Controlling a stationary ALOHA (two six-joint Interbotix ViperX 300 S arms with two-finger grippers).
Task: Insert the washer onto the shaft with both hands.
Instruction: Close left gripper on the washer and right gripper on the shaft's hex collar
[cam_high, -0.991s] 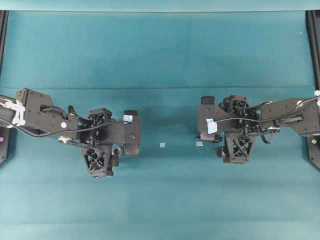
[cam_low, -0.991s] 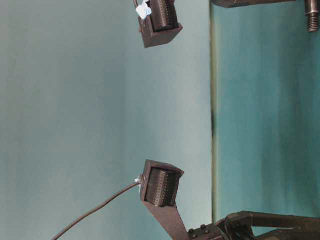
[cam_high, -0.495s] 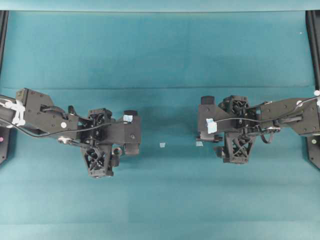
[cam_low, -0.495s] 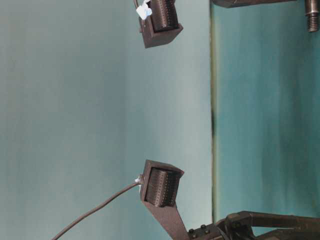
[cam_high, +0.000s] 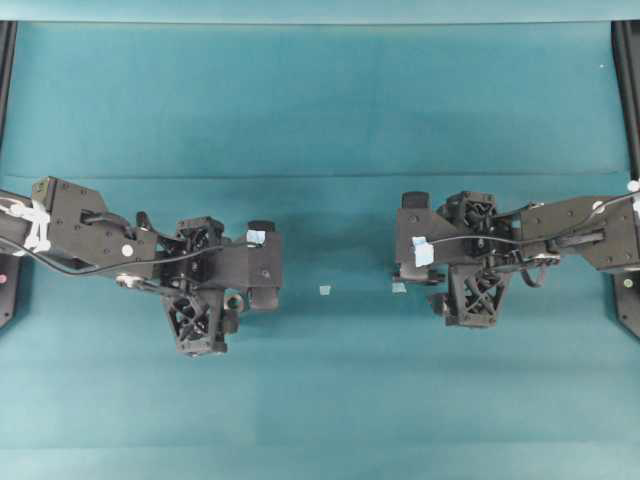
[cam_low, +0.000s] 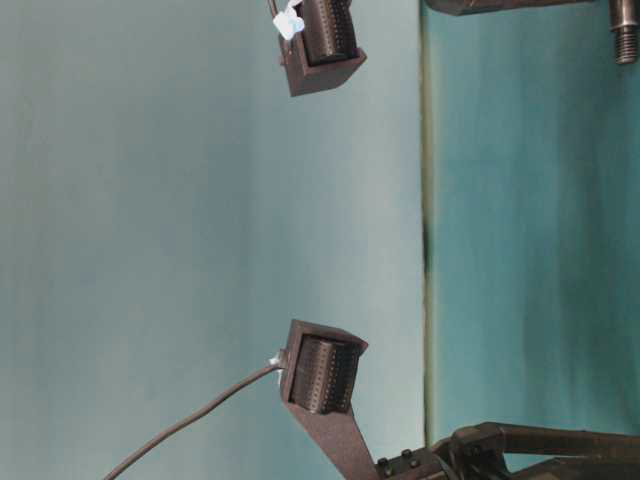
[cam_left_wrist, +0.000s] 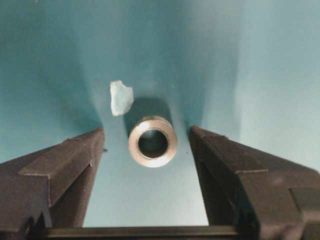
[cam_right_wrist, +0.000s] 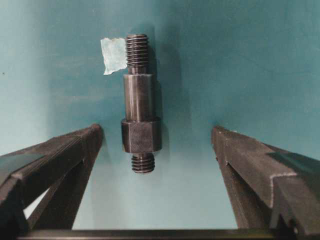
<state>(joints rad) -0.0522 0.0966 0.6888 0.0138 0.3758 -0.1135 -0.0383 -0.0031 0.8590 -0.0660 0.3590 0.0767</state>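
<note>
In the left wrist view the washer (cam_left_wrist: 152, 141), a thick metal ring with a round hole, lies flat on the teal table. My left gripper (cam_left_wrist: 146, 131) is open, one jaw on each side of it, not touching. The washer also shows in the overhead view (cam_high: 233, 301). In the right wrist view the shaft (cam_right_wrist: 141, 107), a dark stepped rod with threaded ends, lies on the table. My right gripper (cam_right_wrist: 156, 128) is open and straddles its near end without contact. In the overhead view the shaft is partly hidden under the right gripper.
A pale blue tape scrap (cam_left_wrist: 121, 97) lies just beyond the washer, and another (cam_right_wrist: 114, 55) beside the shaft's far threaded end. Two tape scraps (cam_high: 324, 290) (cam_high: 398, 287) lie between the arms. Black frame rails (cam_high: 628, 90) run along the table's sides.
</note>
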